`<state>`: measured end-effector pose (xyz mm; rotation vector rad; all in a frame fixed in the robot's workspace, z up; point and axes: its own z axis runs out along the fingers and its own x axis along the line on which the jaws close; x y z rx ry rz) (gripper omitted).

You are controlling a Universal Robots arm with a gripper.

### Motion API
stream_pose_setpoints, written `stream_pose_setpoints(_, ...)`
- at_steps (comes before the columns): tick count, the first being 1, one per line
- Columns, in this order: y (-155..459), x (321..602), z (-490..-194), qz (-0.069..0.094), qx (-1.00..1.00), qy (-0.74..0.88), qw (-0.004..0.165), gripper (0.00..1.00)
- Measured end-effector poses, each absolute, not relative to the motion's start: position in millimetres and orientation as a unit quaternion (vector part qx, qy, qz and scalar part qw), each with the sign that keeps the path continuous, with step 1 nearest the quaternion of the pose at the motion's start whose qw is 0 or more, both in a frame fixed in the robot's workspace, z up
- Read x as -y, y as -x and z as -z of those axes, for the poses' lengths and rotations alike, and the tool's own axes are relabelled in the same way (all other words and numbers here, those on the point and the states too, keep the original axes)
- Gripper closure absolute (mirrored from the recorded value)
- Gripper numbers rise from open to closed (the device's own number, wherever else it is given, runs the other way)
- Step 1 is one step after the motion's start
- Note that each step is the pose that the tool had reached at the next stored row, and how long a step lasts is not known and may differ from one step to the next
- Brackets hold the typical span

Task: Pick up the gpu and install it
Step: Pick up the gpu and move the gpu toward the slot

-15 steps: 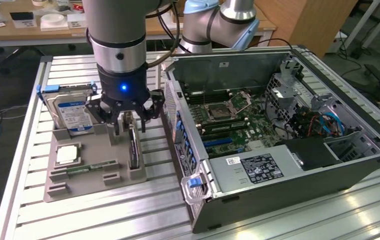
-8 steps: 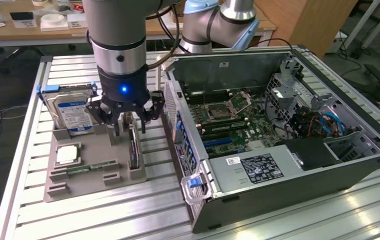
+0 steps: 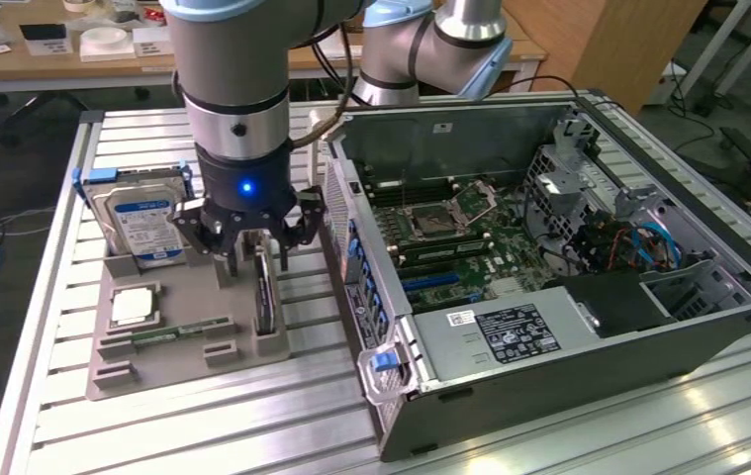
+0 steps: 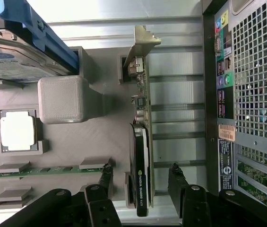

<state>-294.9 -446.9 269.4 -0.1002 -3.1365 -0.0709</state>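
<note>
Over grey holder tray (image 3: 177, 356) on table (image 3: 46, 416), my pincer (image 3: 259, 259) spread wide, fingers (image 4: 106, 179) straddling gpu (image 3: 265, 292) standing edge-on in its slot, beside open computer case (image 3: 573, 327). Best, I judge: centre on black cooler, stay square to card, squeeze evenly, avoid silver bracket end.

Overhead room light is washing the exterior view pretty evenly, and it's bouncing off the counter (image 3: 692, 416) slats as pale streaks beside the case (image 3: 587, 381), whose inside is sitting in shade. A blue light (image 3: 245, 185) is glowing on the arm (image 3: 233, 99). In the wrist view the counter is blowing out to white, and the jaws are showing up as dark shapes.
</note>
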Motion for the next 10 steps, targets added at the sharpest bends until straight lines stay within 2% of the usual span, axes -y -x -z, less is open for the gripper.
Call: stream_pose_setpoints(10,294.9,446.9,-265.0,0.023,0.999,0.032,0.001,0.41)
